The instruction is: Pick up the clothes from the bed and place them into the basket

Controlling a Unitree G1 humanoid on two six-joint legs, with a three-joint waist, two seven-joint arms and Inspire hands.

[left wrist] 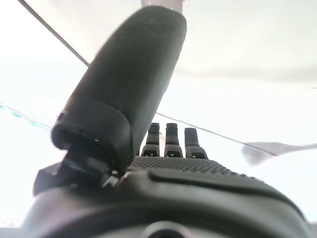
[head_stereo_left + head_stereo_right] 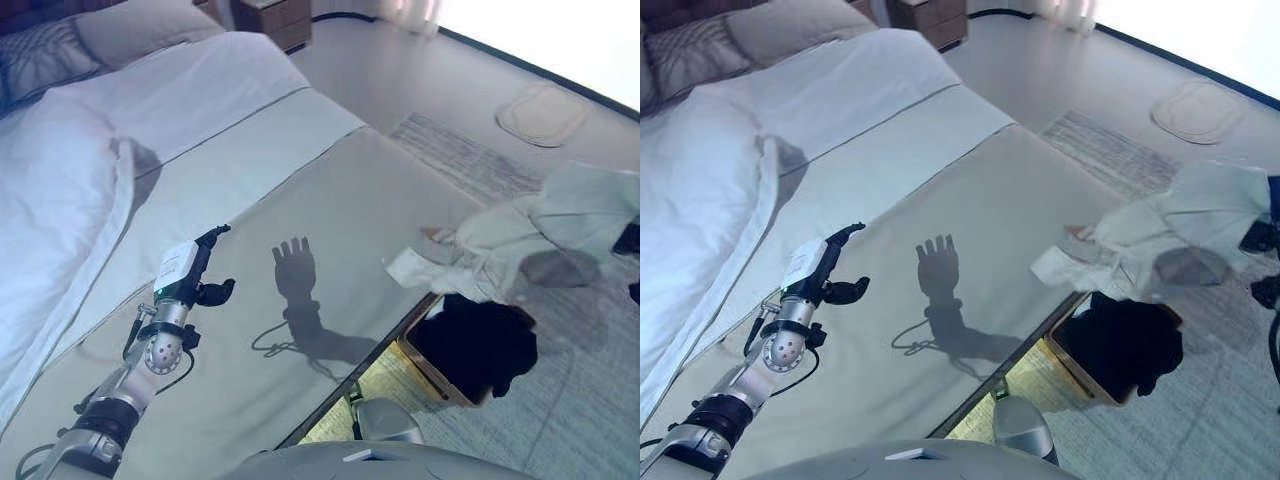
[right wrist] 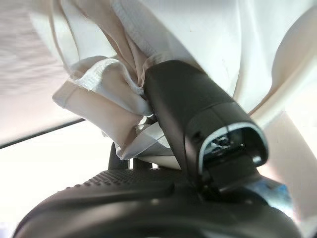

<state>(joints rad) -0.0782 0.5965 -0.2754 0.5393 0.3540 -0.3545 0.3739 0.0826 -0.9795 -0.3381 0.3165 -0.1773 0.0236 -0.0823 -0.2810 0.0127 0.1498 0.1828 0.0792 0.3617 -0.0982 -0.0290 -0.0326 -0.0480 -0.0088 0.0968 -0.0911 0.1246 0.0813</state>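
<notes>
Right wrist view shows the right hand point(image 3: 198, 148) pinching a fold of the pale garment point(image 3: 114, 94), thumb curled against bunched cloth. In the eye views that garment point(image 2: 540, 230) hangs off the bed's point(image 2: 330, 210) foot-end corner, one sleeve end trailing on the bed's edge while the rest is lifted beyond it. The basket point(image 2: 440, 375) stands on the floor just beside that corner, a dark garment point(image 2: 480, 345) already heaped in it. The left hand point(image 2: 190, 275) hovers over the bed's near side, fingers straight, holding nothing. The step appears to be the carry to the basket. Done well, the hand should rise enough to free the trailing end, centre over the basket's mouth, lower, then let go so no cloth drapes over the rim.
</notes>
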